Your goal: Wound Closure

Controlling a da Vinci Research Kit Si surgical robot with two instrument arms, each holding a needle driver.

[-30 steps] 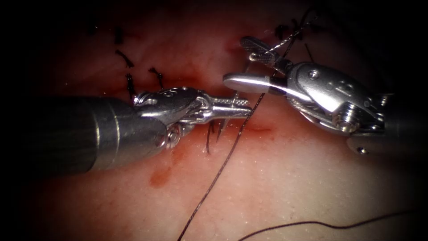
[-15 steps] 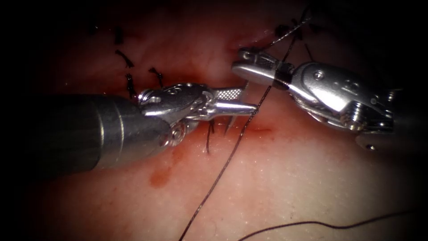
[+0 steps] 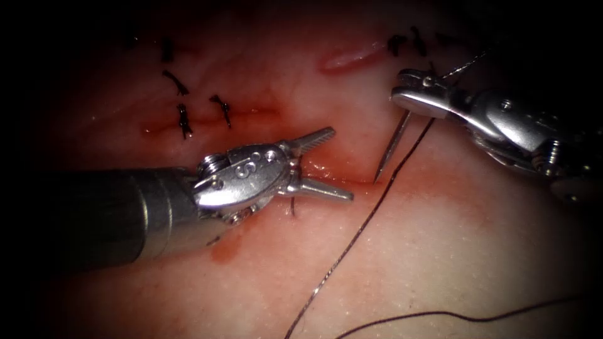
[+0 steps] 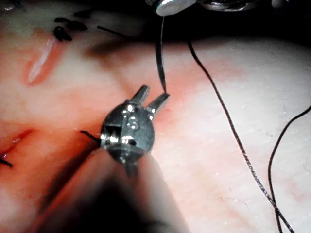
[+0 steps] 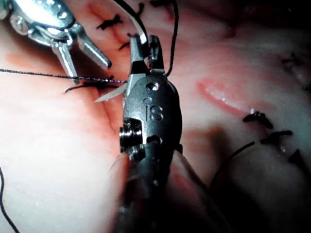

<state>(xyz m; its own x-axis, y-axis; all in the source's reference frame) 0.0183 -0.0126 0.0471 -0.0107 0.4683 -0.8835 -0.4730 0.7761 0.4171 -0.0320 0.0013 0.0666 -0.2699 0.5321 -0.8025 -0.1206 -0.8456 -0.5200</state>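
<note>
My right tool (image 3: pixel 405 88) is shut on the curved needle (image 3: pixel 391 149), gripping it well back from the tip. The needle hangs free of the tissue, its point just above the right end of the cut (image 3: pixel 326 171). Thread (image 3: pixel 352 242) trails from the needle across the tissue toward the front. My left tool (image 3: pixel 342 164) lies over the cut with its jaws open and holds nothing. The left wrist view has the left tool (image 4: pixel 151 99) just below the needle (image 4: pixel 160 58). In the right wrist view the right tool (image 5: pixel 146 48) clamps the needle (image 5: pixel 111 94), with the left tool (image 5: pixel 80 51) beyond.
Several dark knotted stitches (image 3: pixel 182 119) with cut thread ends lie left of the tools, and more (image 3: pixel 402 44) at the back right. A small open gash (image 3: pixel 352 58) sits behind. Red fluid (image 3: pixel 226 248) stains the tissue. A second thread strand (image 3: pixel 452 314) crosses the front.
The left tool's jaws opened and let go of the needle. The right tool's jaws closed on it, then carried it to the right, through the air, thread following.
</note>
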